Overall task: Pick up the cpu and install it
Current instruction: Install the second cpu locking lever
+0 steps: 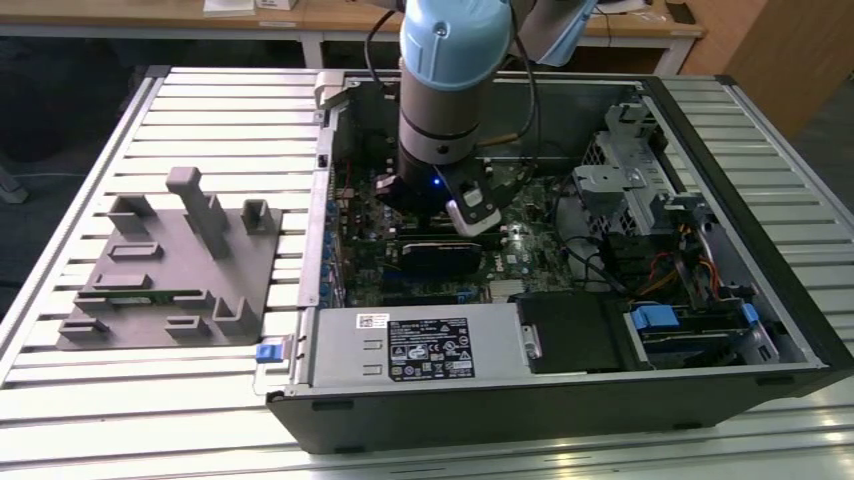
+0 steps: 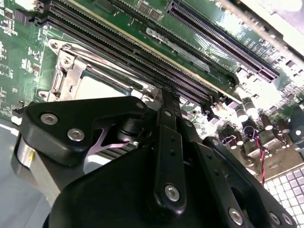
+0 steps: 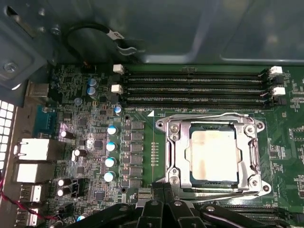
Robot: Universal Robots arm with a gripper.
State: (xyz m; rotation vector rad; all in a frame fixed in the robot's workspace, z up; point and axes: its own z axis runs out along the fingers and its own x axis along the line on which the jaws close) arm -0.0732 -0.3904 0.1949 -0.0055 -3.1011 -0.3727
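**CPU** (image 3: 212, 156): silvery-white square chip, seated flat in the metal socket frame (image 3: 167, 142) on the green motherboard (image 3: 142, 156). In the first wrist view it lies at about 1 o'clock from the end effector's black linkage, close beside it but not touching. In the second wrist view a pale patch of its top (image 2: 97, 88) shows just past the end effector's black body, at roughly 11 o'clock from the linkage.

**End effector** (image 3: 164, 209): black jointed fingers drawn together, nothing clamped between them in either wrist view. In the exterior view it (image 1: 470, 222) hangs low inside the case, over the middle of the board, below the pale blue arm (image 1: 447, 60).

**Memory slots** (image 3: 194, 85): four long dark rows with white clips at the ends, at 12 o'clock from the socket frame in the first wrist view.

**Capacitors** (image 3: 110, 145): a column of small silver-blue cylinders, at 9 o'clock from the socket frame.

**Computer case** (image 1: 747, 120): black, lying open on its side on the slatted table (image 1: 200, 110).

**Grey fixture** (image 1: 174, 270): moulded holder with upright posts, on the table at 9 o'clock from the case, well apart from the end effector.
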